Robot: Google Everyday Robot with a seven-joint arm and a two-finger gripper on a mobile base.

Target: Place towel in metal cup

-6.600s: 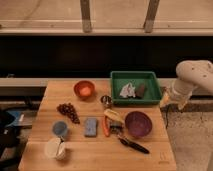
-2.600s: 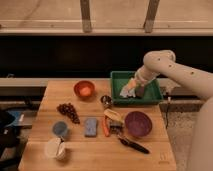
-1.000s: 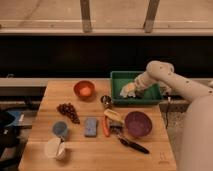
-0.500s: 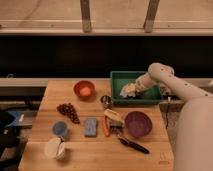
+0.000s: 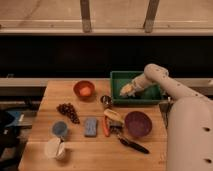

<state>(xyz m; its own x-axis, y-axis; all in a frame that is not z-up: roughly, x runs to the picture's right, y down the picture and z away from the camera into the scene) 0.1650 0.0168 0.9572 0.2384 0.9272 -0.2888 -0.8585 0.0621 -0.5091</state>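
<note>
Arm (image 5: 172,88) runs up from the bottom right corner, bends at the elbow and reaches left. Gripper (image 5: 131,90) is angled down inside the green bin (image 5: 118,80)

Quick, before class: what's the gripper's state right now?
Gripper: down in the green bin at the towel; open, closed or holding cannot be told.

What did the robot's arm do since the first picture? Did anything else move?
The arm swung in from beside the table, and the claw dropped into the green bin, right at the towel. I can't tell if it grabbed it. The metal cup, orange bowl and grapes stayed put.
</note>
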